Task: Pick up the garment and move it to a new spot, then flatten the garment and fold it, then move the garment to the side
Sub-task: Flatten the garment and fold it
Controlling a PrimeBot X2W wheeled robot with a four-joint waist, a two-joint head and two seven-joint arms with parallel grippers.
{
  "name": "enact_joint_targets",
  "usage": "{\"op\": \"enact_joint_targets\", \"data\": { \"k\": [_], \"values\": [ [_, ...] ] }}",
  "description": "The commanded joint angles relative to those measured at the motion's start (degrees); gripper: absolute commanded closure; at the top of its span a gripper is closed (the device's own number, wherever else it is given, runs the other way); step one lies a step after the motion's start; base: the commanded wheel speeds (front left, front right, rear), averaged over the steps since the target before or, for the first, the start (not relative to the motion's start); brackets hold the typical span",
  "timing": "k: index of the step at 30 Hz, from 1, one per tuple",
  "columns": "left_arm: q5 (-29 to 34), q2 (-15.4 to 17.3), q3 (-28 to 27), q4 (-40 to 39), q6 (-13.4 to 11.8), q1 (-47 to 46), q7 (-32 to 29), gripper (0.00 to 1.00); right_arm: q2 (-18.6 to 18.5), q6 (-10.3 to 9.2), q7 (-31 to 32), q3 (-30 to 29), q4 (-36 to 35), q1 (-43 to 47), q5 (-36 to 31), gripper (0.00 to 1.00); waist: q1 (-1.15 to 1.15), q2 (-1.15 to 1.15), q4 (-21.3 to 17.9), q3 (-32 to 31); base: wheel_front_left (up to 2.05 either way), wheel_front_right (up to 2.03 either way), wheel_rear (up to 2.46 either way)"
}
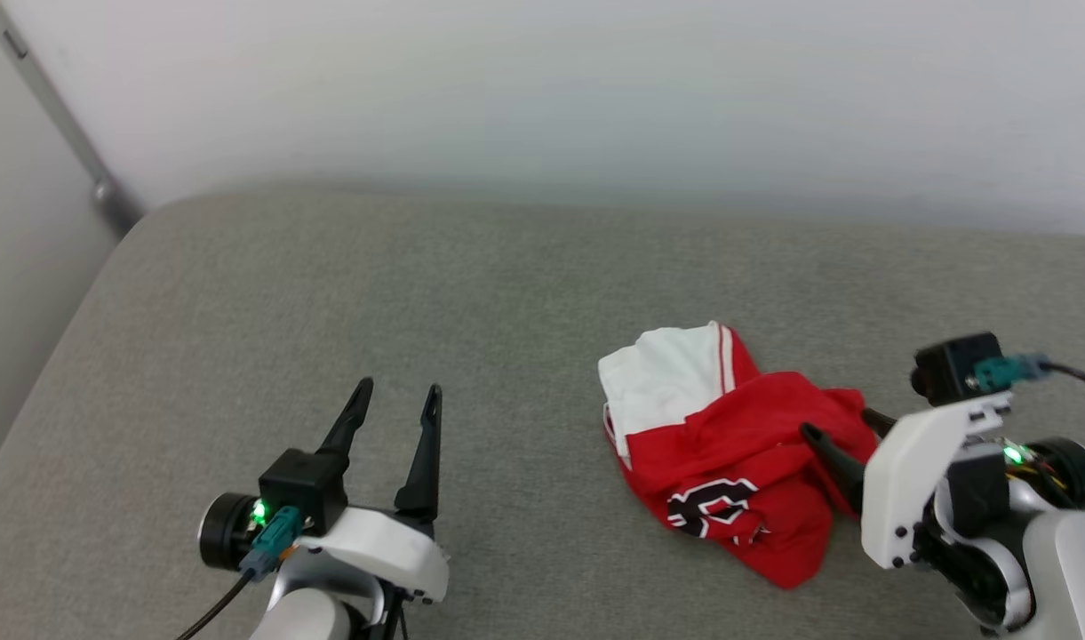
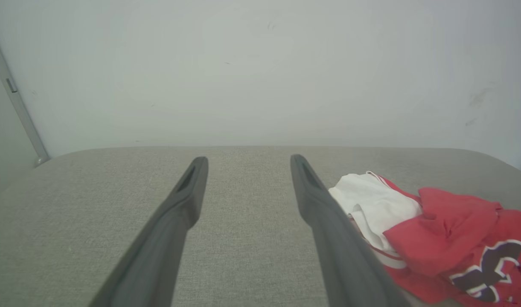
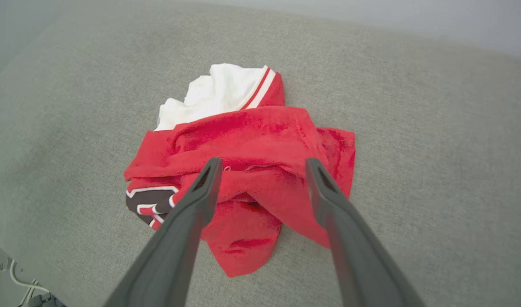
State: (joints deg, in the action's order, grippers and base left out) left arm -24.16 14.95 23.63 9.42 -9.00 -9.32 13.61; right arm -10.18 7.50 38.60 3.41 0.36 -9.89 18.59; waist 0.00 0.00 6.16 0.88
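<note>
- Red jersey shirt with a white sleeve and red-striped trim, crumpled right of centre on the grey fabric cushion.
- Black, white-outlined block lettering folded over, unreadable.
- Right gripper over the red folds, fingers spread, gripping nothing.
- Left gripper likewise spread, well apart to the left over bare cushion; rounded cushion edge and pale wall beyond.

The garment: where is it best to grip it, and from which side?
Grip the raised red fold in the middle of the garment, coming from above. It lies crumpled in a heap, and this ridge seems thick enough to pinch. The open right gripper hangs over it.
</note>
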Motion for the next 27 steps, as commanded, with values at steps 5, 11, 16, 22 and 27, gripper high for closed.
{"op": "enact_joint_targets", "data": {
  "k": [5,11,16,22,27],
  "values": [
    [0.85,-2.08,0.98,1.2,1.44,-3.69,0.93,0.0,-3.95,-0.02,10.12,6.77,-0.3,-6.92,3.1,0.0,0.0,0.0,5.05,4.87,0.0,0.0,0.0],
    [1.41,-3.71,0.98,2.87,2.52,-5.46,1.44,0.0,-7.79,-0.03,15.51,13.93,3.04,-10.13,4.93,0.0,0.0,0.0,7.35,6.57,0.0,0.0,0.0],
    [1.73,-4.48,0.61,4.07,2.94,-5.59,1.64,0.0,-9.68,-0.03,16.97,16.39,6.43,-10.21,5.99,0.0,0.0,0.0,7.99,6.55,0.0,0.0,0.0],
    [2.21,-4.88,-0.75,4.22,3.3,-4.98,1.7,0.0,-10.18,-0.03,14.88,15.9,6.68,-11.75,6.71,1.0,0.0,0.0,7.04,6.01,0.0,0.0,0.0],
    [2.68,-4.53,-1.61,4.27,3.51,-3.87,1.62,0.0,-10.56,-0.03,11.69,13.64,3.86,-11.83,5.89,1.0,0.0,0.0,4.8,4.69,0.0,0.0,0.0]
  ]
}}
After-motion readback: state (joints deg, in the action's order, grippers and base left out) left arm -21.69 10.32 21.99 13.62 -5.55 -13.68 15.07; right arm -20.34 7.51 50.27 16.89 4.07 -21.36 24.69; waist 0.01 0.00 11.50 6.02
